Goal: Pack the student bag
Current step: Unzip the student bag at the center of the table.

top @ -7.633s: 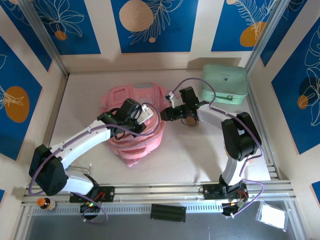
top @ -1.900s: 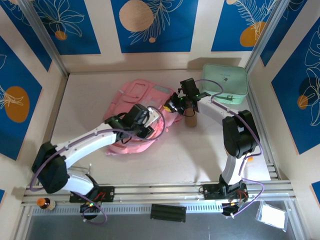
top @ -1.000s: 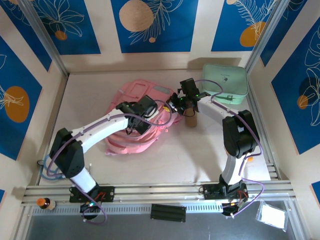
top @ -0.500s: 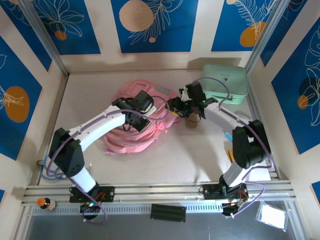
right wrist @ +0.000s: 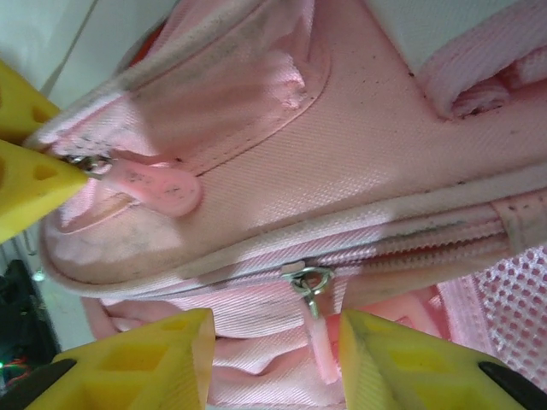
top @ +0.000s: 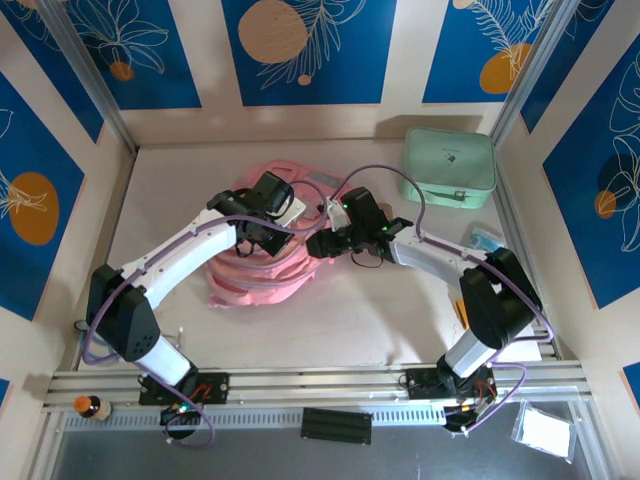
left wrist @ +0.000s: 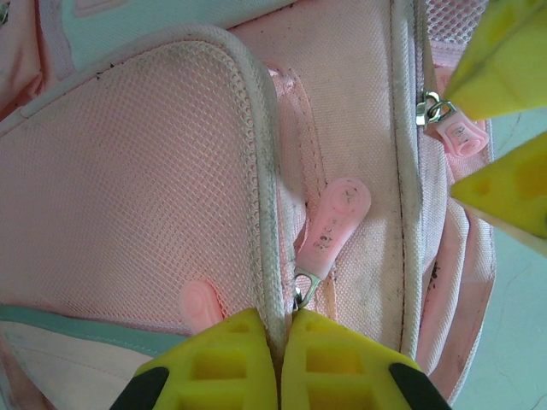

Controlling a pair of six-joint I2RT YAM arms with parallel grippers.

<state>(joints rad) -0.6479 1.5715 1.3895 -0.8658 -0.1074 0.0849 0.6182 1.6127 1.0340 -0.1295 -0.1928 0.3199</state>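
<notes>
This was a robotics lab work cell. A pale table [top: 380,310] stood boxed in by aluminium extrusion posts [top: 95,95] and wall panels [top: 305,45] printed with blue leaf-and-circle artwork. A left arm [top: 180,265] and a right arm [top: 440,260], both white and black, were bolted to slotted aluminium rails [top: 320,377] along the near edge. Purple cables [top: 385,168] looped from their joints, and small indicator lights glowed at the arm bases [top: 185,395].

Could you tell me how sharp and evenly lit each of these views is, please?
Top external: even, soft light, faint shadows, student bag sharp. Left wrist: mesh pocket and zipper pull crisp, no glare. Right wrist: fabric smeared towards the upper left, zipper slider near centre sharp.
</notes>
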